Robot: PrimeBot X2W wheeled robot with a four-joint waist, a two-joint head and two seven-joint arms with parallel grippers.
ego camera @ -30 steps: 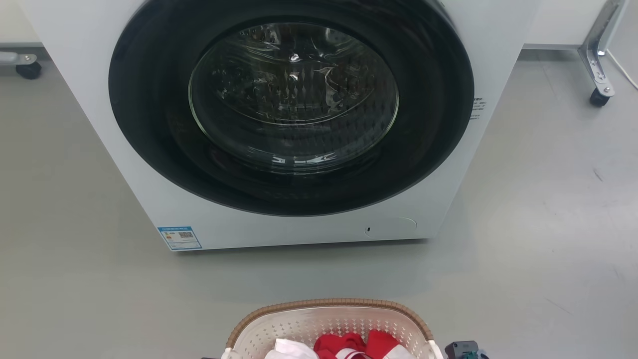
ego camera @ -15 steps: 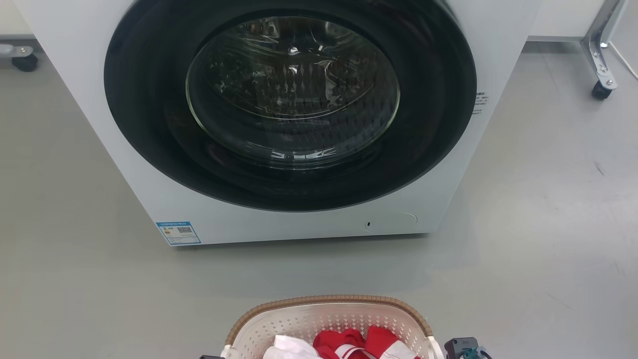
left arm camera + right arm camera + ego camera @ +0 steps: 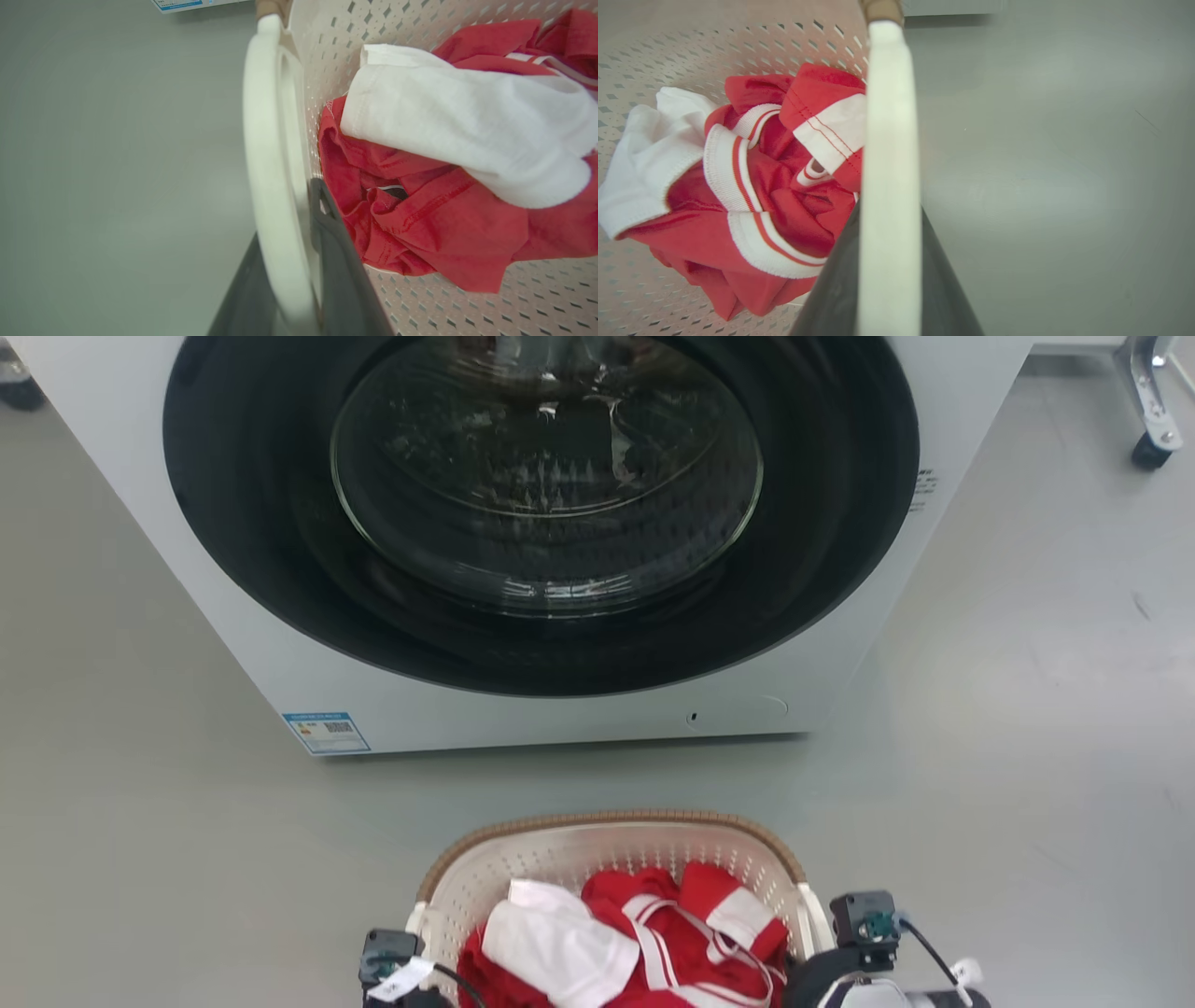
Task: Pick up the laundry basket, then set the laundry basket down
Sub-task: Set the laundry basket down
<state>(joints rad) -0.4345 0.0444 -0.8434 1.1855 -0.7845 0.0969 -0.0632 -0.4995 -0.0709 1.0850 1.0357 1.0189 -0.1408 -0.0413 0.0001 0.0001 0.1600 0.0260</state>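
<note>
1. Cream plastic laundry basket sits between the two grippers, with the washing machine near, ahead of them. Cannot tell whether its base touches the floor.
2. Left gripper is narrow, one dark finger on each side of the white left handle, pinching it. Right gripper is the same, clamped across the white right handle.
3. Slip risk: both handles look like smooth, thin plastic bars lying along the fingers. If a wrist tips, the bar could slide out lengthwise and that side would drop.
4. Tilt risk: if one arm goes down faster than the other, the basket leans. The red clothes and white cloth, heaped just inboard of the left fingers, would likely slump to the low side and might spill over the rim.
5. Knock risk: the machine front is close beyond the fingertips. Any forward swing while setting down could drive the brown rim into it.
6. Release risk: opening before the base rests flat would let the basket fall and bounce.
7. Snag risk: the inner left finger lies right beside the red fabric, so pulling back carelessly could drag a fold out with it.
</note>
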